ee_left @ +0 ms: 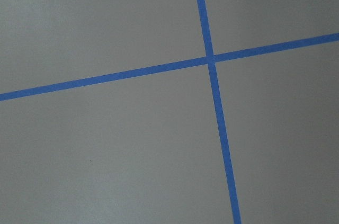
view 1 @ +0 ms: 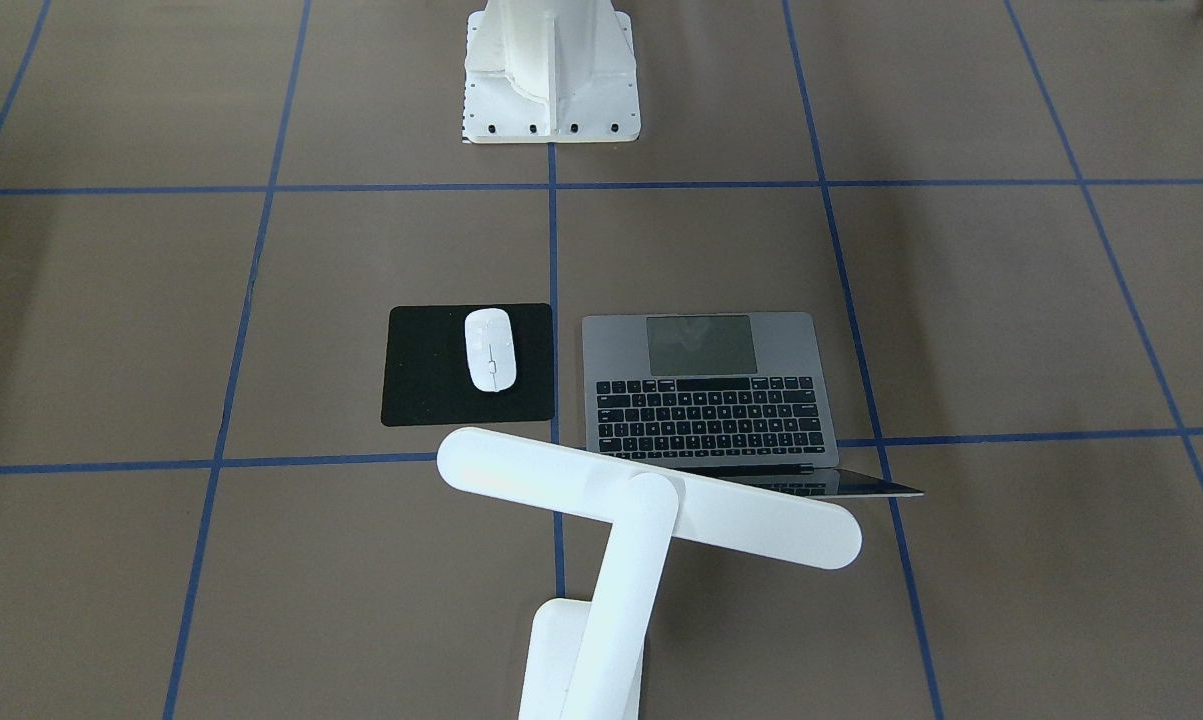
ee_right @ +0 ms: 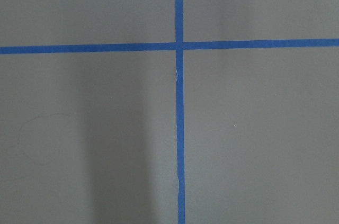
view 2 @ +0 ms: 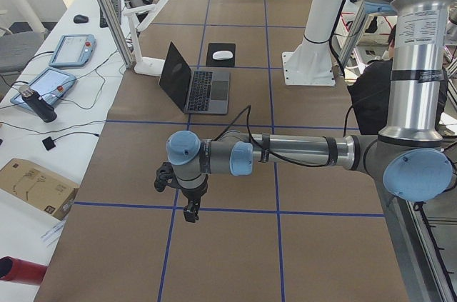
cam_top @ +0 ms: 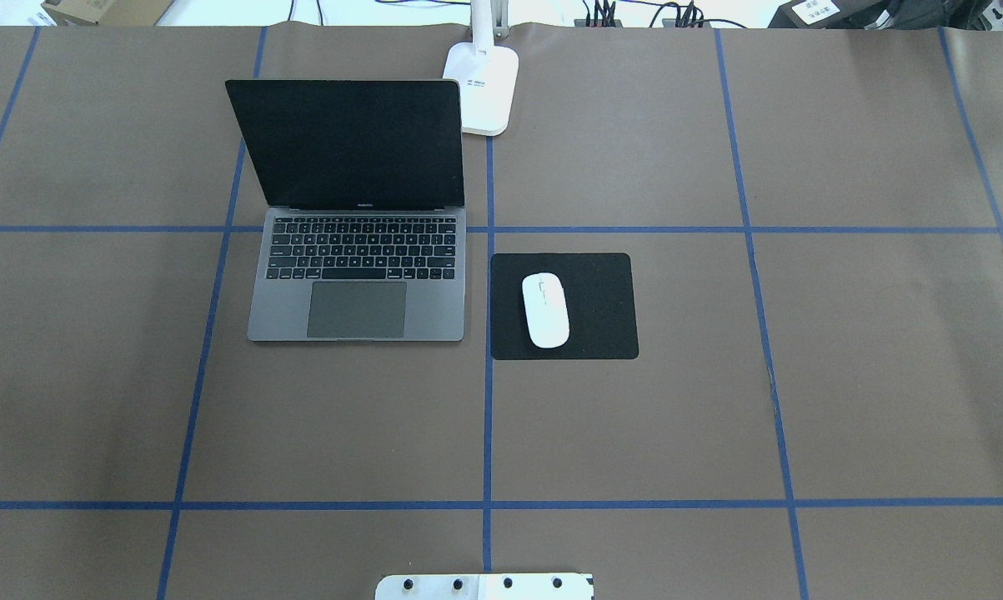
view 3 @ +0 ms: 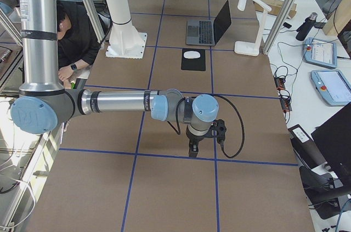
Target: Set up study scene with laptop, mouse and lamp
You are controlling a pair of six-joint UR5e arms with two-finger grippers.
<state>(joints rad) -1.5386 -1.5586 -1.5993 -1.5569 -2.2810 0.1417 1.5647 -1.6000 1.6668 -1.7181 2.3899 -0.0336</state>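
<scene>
Study items toward the surface's [cam_top: 801, 375] far edge.
Open laptop [cam_top: 355, 283]: likely stiff, hinge delicate; grip its base. Beside it, mouse [cam_top: 545, 310] on mat [cam_top: 605, 308]: light, probably slippery; pinch sides. Top-heavy-looking lamp [cam_top: 484, 92]: take the arm. Whether left gripper [view 2: 190, 214] and right gripper [view 3: 192, 151] are open cannot be told.

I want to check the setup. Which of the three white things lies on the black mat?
The mouse. It alone lies on the mat; the lamp and the pedestal stand directly on the table.
</scene>
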